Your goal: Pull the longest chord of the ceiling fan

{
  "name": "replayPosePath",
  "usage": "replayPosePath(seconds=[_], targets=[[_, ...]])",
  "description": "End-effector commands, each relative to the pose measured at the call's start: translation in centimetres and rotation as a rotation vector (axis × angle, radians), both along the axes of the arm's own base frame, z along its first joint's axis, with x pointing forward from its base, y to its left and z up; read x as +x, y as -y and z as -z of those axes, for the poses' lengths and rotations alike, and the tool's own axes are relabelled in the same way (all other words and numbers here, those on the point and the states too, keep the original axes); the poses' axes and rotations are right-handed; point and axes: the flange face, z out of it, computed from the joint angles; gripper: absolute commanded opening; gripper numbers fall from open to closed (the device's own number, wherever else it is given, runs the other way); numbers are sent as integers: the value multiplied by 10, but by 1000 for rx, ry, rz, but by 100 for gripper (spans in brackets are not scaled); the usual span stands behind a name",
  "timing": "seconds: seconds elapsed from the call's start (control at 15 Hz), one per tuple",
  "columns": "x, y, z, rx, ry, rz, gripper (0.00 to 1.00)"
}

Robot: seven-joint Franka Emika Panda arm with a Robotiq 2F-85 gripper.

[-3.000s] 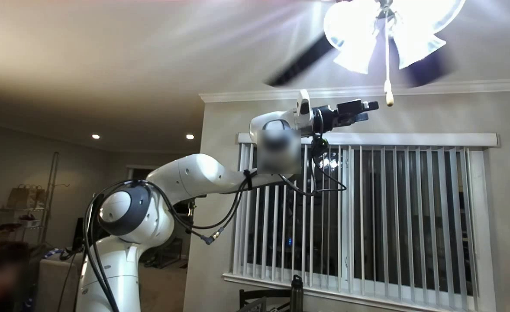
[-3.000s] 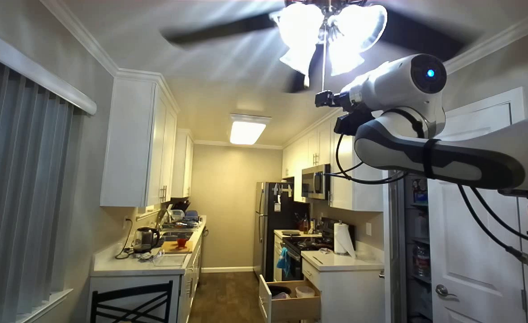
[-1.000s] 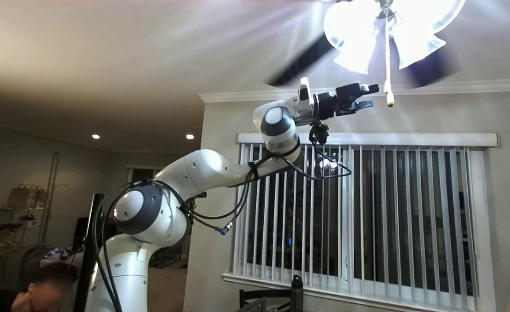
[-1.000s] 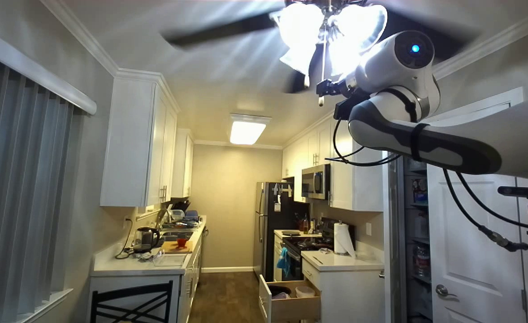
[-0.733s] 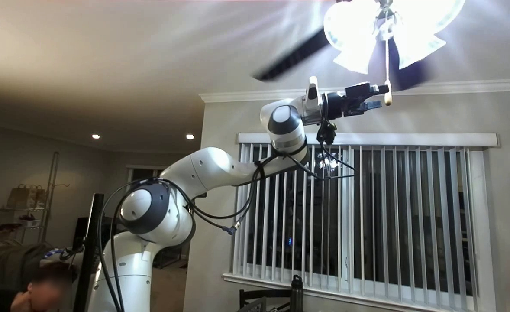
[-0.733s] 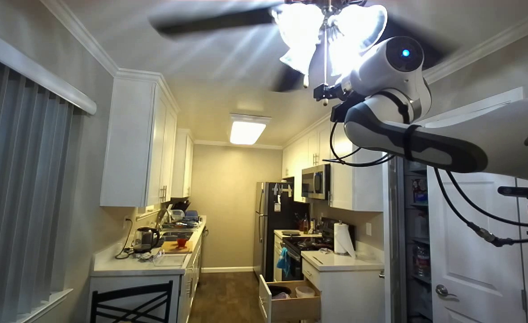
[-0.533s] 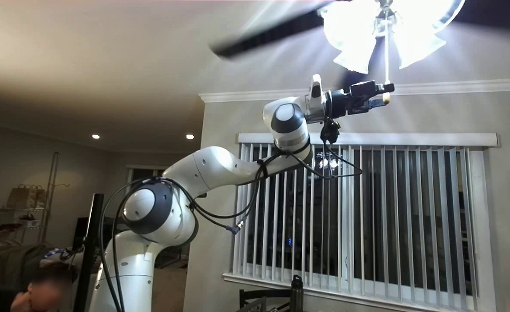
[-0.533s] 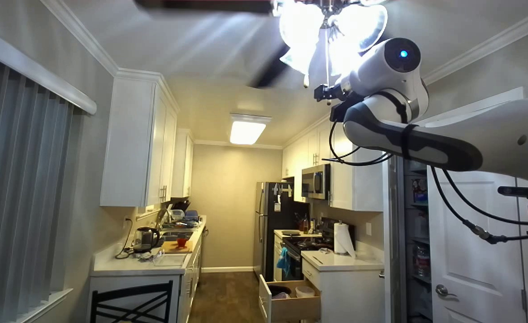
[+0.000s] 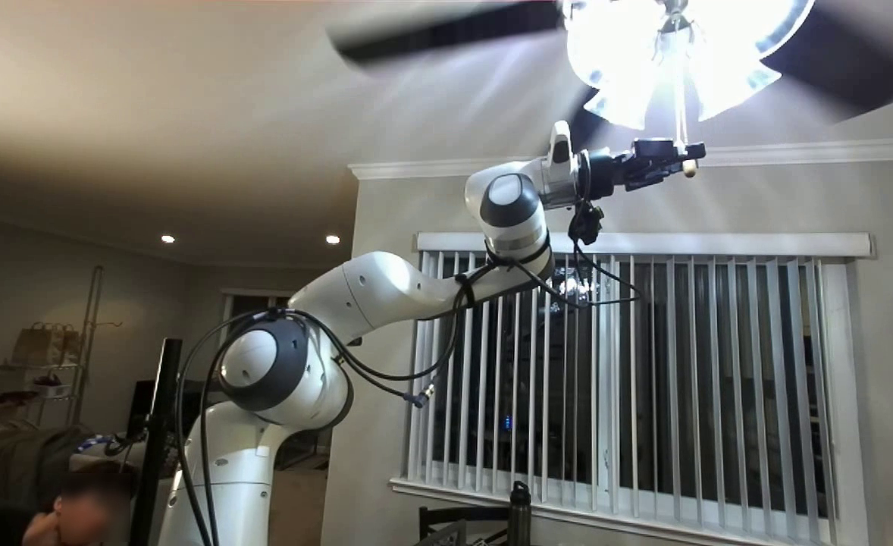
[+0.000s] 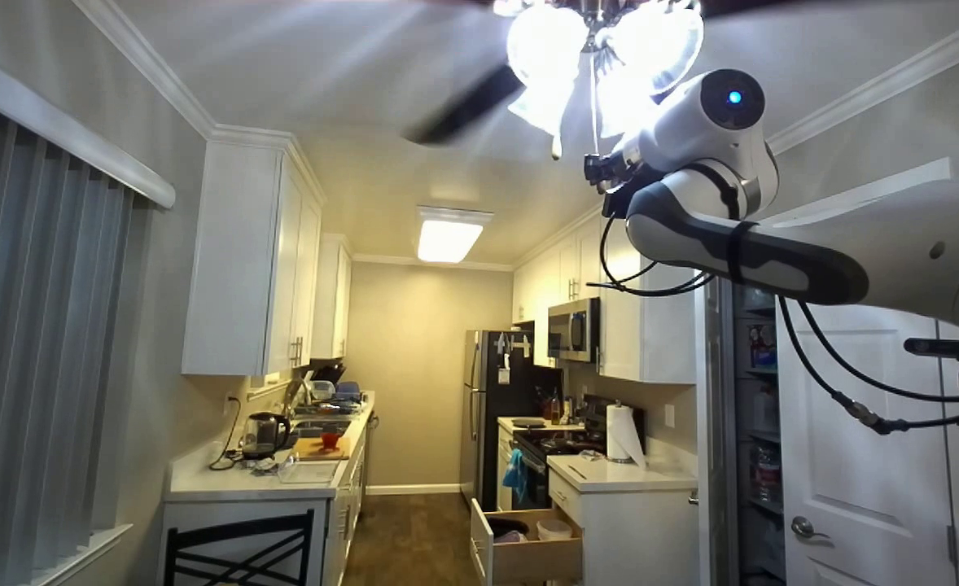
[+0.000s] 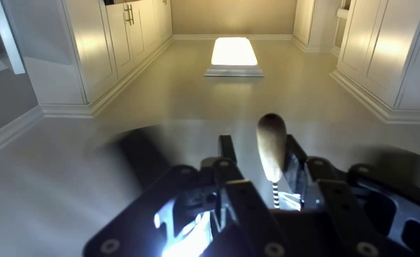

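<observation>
The ceiling fan has dark blades [image 9: 446, 34] around bright white lamp shades [image 9: 621, 64]. From it hangs the longest chord, a thin pale cord [image 9: 680, 106] that also shows as a thin line [image 10: 594, 106] in an exterior view. Its wooden knob [image 11: 271, 146] is between my fingers in the wrist view, close to or against the right finger, while a gap separates it from the left one. My gripper [image 11: 260, 148] stands partly open around it. In an exterior view the knob's tip [image 9: 690, 171] pokes out below the upper finger.
A shorter pull cord's knob [image 10: 557, 148] hangs beside the lamp shades. Behind the arm is a window with vertical blinds [image 9: 636, 379]. Kitchen cabinets [image 10: 239, 260], a ceiling light [image 10: 449, 236] and a pulled-out drawer [image 10: 532, 557] lie beyond. A person [image 9: 75, 512] is at lower left.
My gripper has moved up and toward the fan, bringing the cord's knob between its fingers. The jaws have narrowed over the last half second. Fan blades have turned.
</observation>
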Motion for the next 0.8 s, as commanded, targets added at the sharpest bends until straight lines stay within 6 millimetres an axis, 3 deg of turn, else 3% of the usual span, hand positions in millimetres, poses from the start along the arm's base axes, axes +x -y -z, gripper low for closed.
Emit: replayPosePath(seconds=[0.0,0.13,0.33,0.73], targets=[[-5,3,-13,-24,-16,15,9],[-7,-1,-13,-28,-24,18,4],[-11,-6,-15,-53,-40,14,8],[1,-11,10,-192,-277,-8,8]])
